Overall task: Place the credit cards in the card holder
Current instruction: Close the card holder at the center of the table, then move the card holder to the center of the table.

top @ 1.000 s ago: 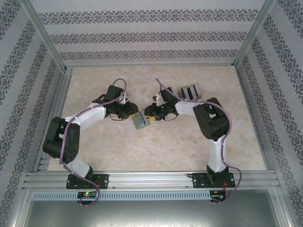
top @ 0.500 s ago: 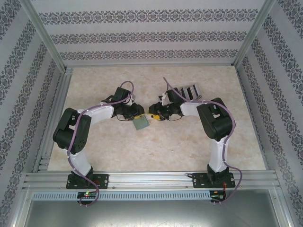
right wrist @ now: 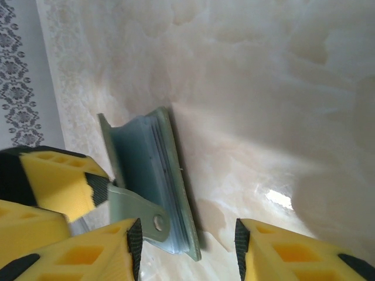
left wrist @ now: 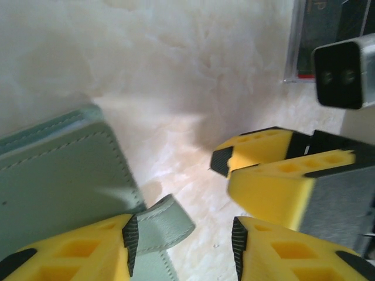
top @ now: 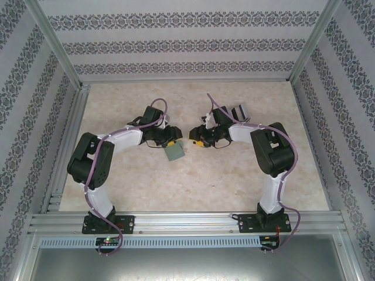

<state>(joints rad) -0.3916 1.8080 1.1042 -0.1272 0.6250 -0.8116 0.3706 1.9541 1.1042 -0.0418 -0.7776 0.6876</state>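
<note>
left gripper (left wrist: 181, 237) jaws apart, nothing clamped. the sage-green stitched flat folding card holder (left wrist: 58, 187) sits just outside its left finger, and the holder's thin green snap strap (left wrist: 161, 221) pokes into the gap, touching that finger's pad. right gripper (right wrist: 186, 234) jaws also apart and empty, facing the left one across a small gap, its left finger near the strap's snap end. in the right wrist view the card holder lies flat, seen from its side, slightly fanned so greyish inner layers show. top view puts it on the beige marble-look tabletop (top: 234, 175), between and just in front of the two grippers. dark thin credit cards (left wrist: 319, 29) seem to stand in the grey upright slotted rack (top: 237, 111) beyond the right gripper; blurred, count unclear. handling guess: holder is light, soft, floppy, likely to fold shut if nudged. strap looks too limp to steer it; better to pinch one cover near the spine while the other claw spreads the pocket. cards look stiff, thin, slick; take them by the edges at the rack top.
</note>
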